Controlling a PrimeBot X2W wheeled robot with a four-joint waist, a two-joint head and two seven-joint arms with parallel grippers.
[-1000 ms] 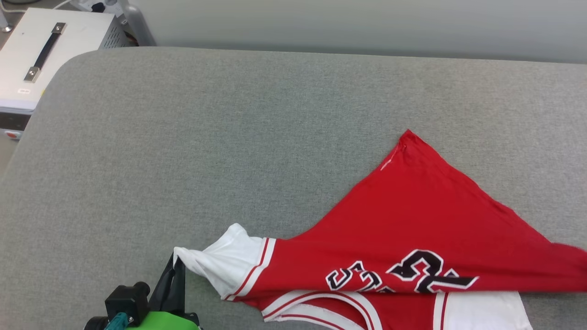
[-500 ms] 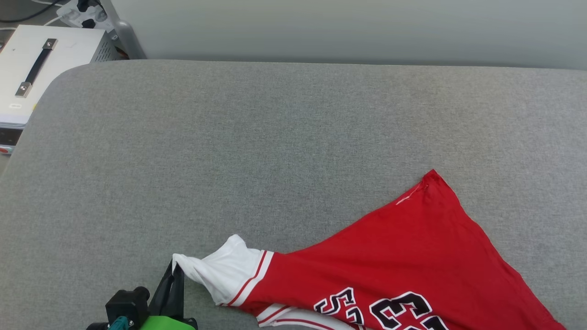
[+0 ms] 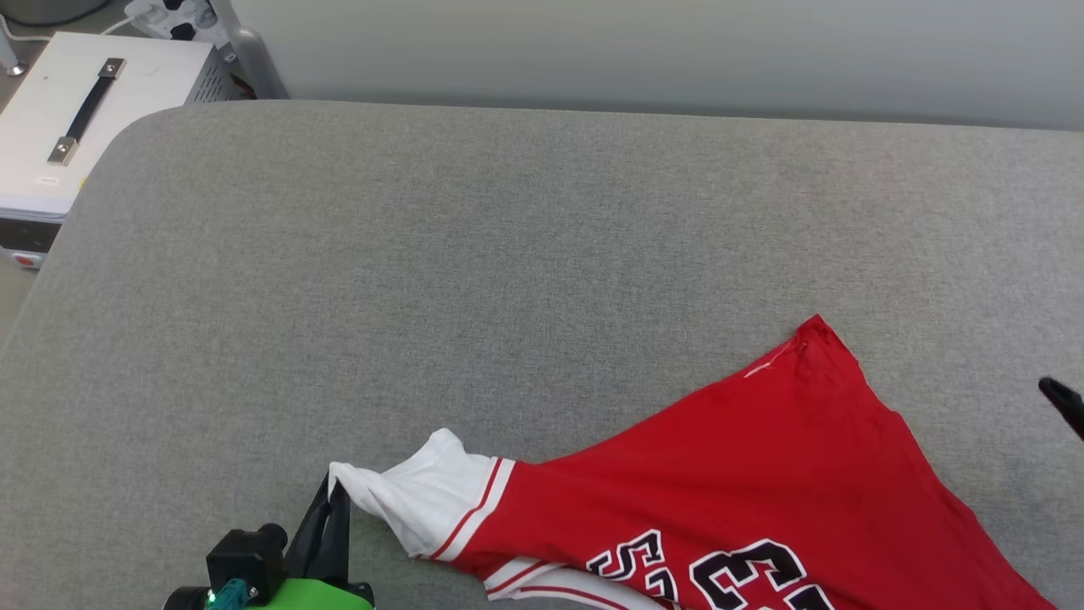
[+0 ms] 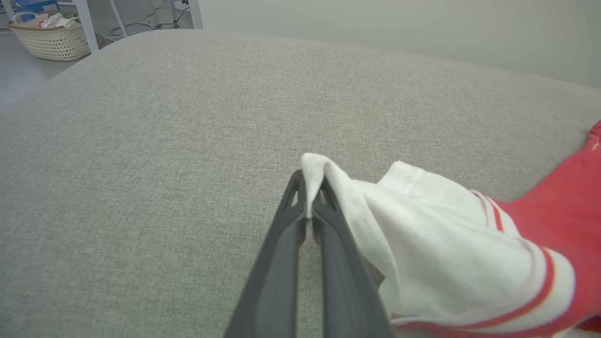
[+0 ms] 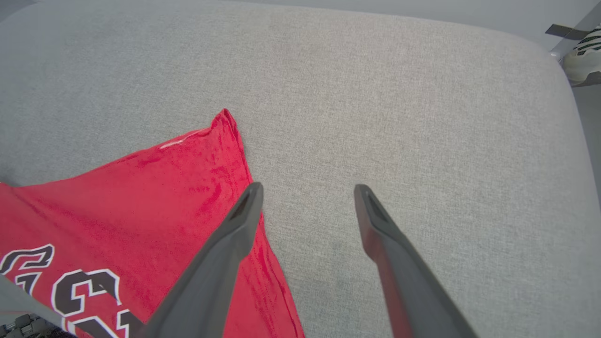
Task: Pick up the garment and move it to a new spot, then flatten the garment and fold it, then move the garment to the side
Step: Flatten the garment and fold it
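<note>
The left gripper (image 3: pixel 332 490) has its jaws pinched tight on the tip of the shirt's (image 3: pixel 728 474) white sleeve. In the left wrist view the cloth (image 4: pixel 446 244) is caught between the two dark fingertips of the left gripper (image 4: pixel 309 182) and drapes away to their right. From that sleeve the red body spreads to the right across the grey tabletop (image 3: pixel 474 254), with its pointed corner lying flat toward the far side and the black-and-white number at the near edge of the head view.

The right gripper (image 5: pixel 305 190) stands with its jaws wide and nothing between them. Its left finger hangs over the shirt's red edge (image 5: pixel 141 202), and its right finger hangs over bare tabletop.

A second ago the red cloth ran as a drawn band out past the right edge of the head view. Now that side lies slack on the tabletop, and a dark fingertip of the right gripper (image 3: pixel 1063 398) shows apart from it. The left grip on the sleeve is unchanged. The red cloth has moved toward the near side, so it sits lower in the head view.
</note>
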